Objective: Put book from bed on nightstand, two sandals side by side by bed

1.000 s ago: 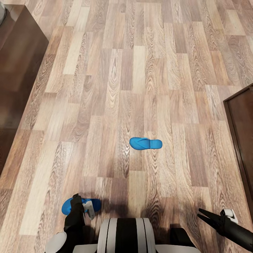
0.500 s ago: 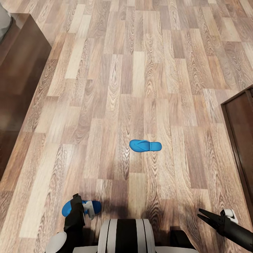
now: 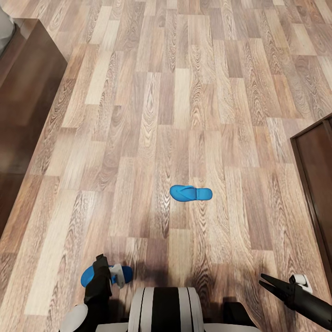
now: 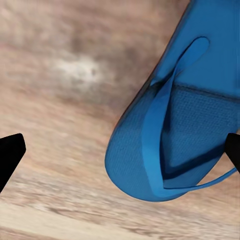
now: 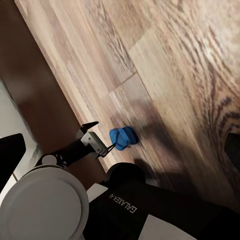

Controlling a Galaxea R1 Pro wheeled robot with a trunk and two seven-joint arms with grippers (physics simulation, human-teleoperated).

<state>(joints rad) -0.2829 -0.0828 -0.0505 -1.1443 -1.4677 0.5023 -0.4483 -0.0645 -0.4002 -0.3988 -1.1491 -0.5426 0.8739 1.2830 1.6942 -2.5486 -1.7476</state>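
Observation:
One bright blue sandal (image 3: 191,193) lies flat on the plank floor in front of me. The second sandal (image 3: 122,274) lies by my base at the left, partly covered by my left gripper (image 3: 99,266). That gripper hangs just above it and is open. In the left wrist view the sandal (image 4: 180,125) lies strap up between the wide-spread fingertips (image 4: 10,155). My right gripper (image 3: 263,281) is open over bare floor at the lower right. The right wrist view shows the second sandal (image 5: 122,137) beside my left arm. The book is out of view.
A dark brown wooden bed frame (image 3: 27,87) with a strip of pale grey mattress (image 3: 3,23) runs along the left edge. Another dark brown wooden piece (image 3: 318,175) stands at the right edge. Wood plank floor (image 3: 184,92) stretches between them.
The whole picture has slid down a little, so the camera moved. Both sandals sit lower in the view. Both arms hold the same places and both grippers stay open.

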